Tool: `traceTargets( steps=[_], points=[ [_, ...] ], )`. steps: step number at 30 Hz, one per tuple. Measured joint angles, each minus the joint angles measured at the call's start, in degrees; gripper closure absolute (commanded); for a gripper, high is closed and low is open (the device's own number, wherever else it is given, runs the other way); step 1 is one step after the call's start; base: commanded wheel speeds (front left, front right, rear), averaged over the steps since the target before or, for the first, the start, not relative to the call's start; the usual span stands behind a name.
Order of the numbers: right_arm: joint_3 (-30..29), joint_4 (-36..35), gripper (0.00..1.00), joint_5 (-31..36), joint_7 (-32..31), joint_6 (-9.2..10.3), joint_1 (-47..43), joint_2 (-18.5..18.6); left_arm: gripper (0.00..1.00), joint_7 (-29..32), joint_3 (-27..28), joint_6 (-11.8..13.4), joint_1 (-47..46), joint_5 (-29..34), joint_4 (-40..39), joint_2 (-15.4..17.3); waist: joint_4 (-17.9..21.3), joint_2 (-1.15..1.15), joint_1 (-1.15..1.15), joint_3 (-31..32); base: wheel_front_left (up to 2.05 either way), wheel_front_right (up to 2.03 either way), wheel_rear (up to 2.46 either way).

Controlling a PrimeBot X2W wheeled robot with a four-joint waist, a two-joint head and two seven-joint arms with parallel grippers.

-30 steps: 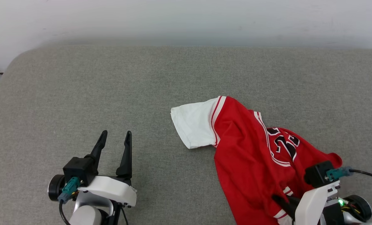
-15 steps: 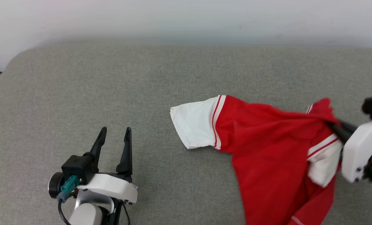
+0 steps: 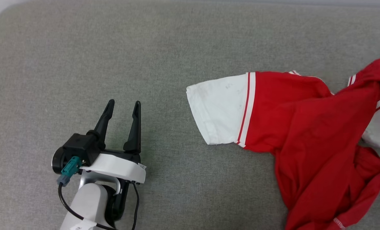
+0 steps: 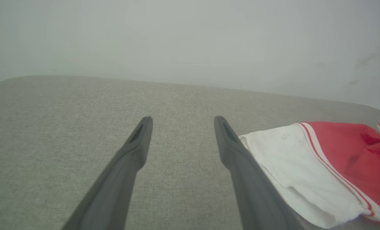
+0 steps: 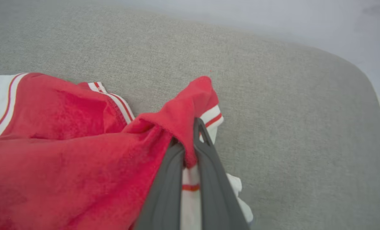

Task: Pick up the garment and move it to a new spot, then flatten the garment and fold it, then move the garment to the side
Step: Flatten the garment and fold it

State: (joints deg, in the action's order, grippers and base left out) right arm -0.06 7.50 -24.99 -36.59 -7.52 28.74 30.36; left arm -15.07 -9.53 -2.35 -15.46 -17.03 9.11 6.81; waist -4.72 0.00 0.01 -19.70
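- The red jersey [image 3: 308,127] lies crumpled on a grey upholstered surface [image 3: 177,48]. One white sleeve [image 3: 220,110] is spread flat at the end of the garment nearer the robot's left.
- Red-and-white striped trim [image 3: 245,108] joins that white sleeve to the red body, which bunches in folds on the sleeve's right side and runs down to the bottom edge of the head view.
- The left gripper [image 3: 124,102] sits well apart from the white sleeve, on its left side. Its two dark fingers are spread wide with nothing between them.
- In the left wrist view the left gripper [image 4: 183,118] is held well above bare grey fabric. The white sleeve [image 4: 292,163] is off to the right, well clear of its right-hand finger.
- The right gripper [image 5: 186,137] is on the far side of the jersey from the white sleeve. Its fingers are pressed together on a fold of red cloth [image 5: 177,118], which drapes over their tips.
- A second white cuff with a red stripe [image 5: 212,116] hangs at that pinched fold, opposite the white sleeve.
- From the pinch, the cloth pulls up into a ridge, and the rest of the jersey [image 5: 65,153] trails back toward the white sleeve.
- No lettering is visible on the jersey.
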Motion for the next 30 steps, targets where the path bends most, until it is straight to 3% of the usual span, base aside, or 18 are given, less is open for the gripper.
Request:
traceTargets(
  steps=[6,7,8,9,10,17,22,23,30],
  points=[
    [0.5,8.8,1.00,-0.2,7.0,0.00,0.0,-3.5,0.00,0.0,1.0,-0.9,-0.3,0.8,0.9,-0.4,-0.5,0.00,0.00,-1.2,0.00,0.00,0.00],
    [0.2,10.1,0.87,-0.2,8.7,0.00,0.0,-4.1,0.00,0.0,1.2,-1.0,-0.3,1.0,1.0,-0.5,-0.5,0.00,0.00,-1.1,0.00,0.00,0.00],
    [0.0,11.2,0.66,0.0,10.3,0.00,0.0,-4.7,0.00,0.0,1.4,-1.1,-0.4,1.2,1.3,-0.5,-0.4,0.00,0.00,-0.9,0.00,0.00,0.00],
    [-0.2,12.1,0.04,0.1,11.8,0.01,0.0,-5.4,0.00,0.0,1.6,-1.2,-0.4,1.3,1.5,-0.5,-0.3,0.00,0.00,-0.7,0.00,0.00,0.00],
    [-0.5,13.0,0.00,0.5,13.5,0.00,0.0,-6.0,0.00,0.0,1.8,-1.2,-0.4,1.5,1.6,-0.5,-0.2,0.00,0.00,-0.4,0.00,0.00,0.00],
    [-5.0,13.8,0.00,4.6,26.5,0.00,-1.2,-10.8,0.00,0.0,3.1,-1.5,1.2,2.3,2.4,-0.5,0.9,0.00,0.00,3.1,0.00,0.00,0.00],
    [-8.8,9.5,0.00,9.0,33.5,0.01,-5.4,-15.1,0.00,0.0,3.6,-1.5,2.8,2.8,2.9,-0.4,1.9,0.00,-0.01,6.4,0.00,0.00,0.00],
    [-10.2,6.3,0.00,11.1,36.2,0.01,-8.7,-18.1,0.00,0.0,3.7,-1.2,3.7,2.9,3.2,-0.2,2.4,0.00,-0.01,8.4,0.00,0.00,0.00],
    [-9.2,-1.7,0.00,13.5,38.0,0.01,-18.1,-23.6,0.00,0.3,3.8,-0.7,5.0,2.9,3.7,0.4,3.5,0.00,-0.02,12.5,0.00,0.00,0.00]
  ],
)
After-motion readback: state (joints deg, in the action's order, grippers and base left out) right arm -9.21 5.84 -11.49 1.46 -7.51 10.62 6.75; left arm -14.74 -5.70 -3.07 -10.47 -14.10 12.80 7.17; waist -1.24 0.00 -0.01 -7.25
